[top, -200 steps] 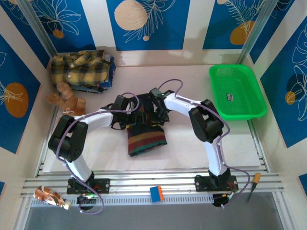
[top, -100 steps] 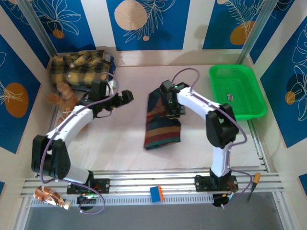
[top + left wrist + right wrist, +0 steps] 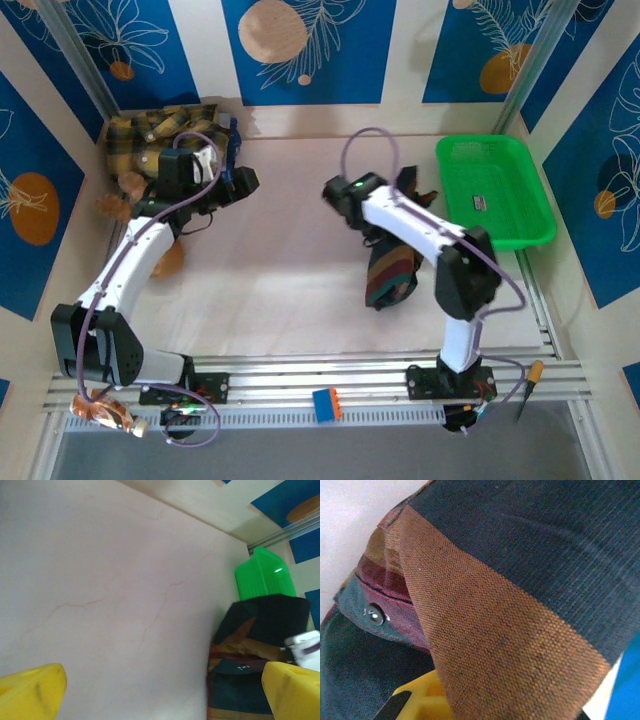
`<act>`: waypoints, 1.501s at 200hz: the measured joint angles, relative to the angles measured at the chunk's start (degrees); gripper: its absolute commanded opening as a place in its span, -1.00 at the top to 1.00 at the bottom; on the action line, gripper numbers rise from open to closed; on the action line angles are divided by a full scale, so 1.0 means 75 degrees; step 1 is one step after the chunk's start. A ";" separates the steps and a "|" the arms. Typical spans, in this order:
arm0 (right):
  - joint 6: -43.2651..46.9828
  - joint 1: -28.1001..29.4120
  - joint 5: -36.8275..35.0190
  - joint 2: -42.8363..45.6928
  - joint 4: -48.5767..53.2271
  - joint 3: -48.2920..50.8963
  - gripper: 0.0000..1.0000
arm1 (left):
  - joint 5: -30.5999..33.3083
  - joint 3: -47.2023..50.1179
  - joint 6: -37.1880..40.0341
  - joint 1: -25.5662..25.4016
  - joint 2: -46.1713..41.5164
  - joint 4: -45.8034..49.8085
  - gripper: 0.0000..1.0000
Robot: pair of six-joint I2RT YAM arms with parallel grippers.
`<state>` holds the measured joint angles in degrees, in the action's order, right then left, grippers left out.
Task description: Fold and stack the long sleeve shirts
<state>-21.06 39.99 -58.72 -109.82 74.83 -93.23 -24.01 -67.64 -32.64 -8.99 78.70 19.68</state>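
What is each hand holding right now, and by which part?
Right hand: the dark striped shirt, pinched at a bunched fold of cloth. Left hand: open, holding nothing.

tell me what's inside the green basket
Inside the green basket lies one small dark-and-white tag, too small to read. Nothing covers the basket's floor from above.

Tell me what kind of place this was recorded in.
Most likely a staged robot test booth, not a home: arms bolted to an aluminium rail, blue leaf-print wall panels boxing in a pale table, and props like a green basket.
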 measured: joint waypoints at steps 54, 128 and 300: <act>-0.0411 0.1638 -0.0268 -0.2311 0.0493 -0.1215 1.00 | 0.0038 0.0283 0.0178 0.0006 -0.0219 0.0350 -1.00; 0.0688 0.2232 0.0038 -0.1868 -0.0017 -0.1751 1.00 | 0.0099 0.0504 0.0347 0.0230 -0.0557 0.0405 -1.00; 0.1035 0.2337 0.1725 -0.1370 -0.0717 -0.1888 1.00 | 0.0697 0.1827 -0.0711 0.0868 -0.1177 -0.0117 -1.00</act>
<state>-13.30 57.52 -45.78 -120.09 69.45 -107.39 -18.79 -53.93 -37.98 -2.48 69.87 18.81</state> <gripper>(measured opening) 0.116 0.998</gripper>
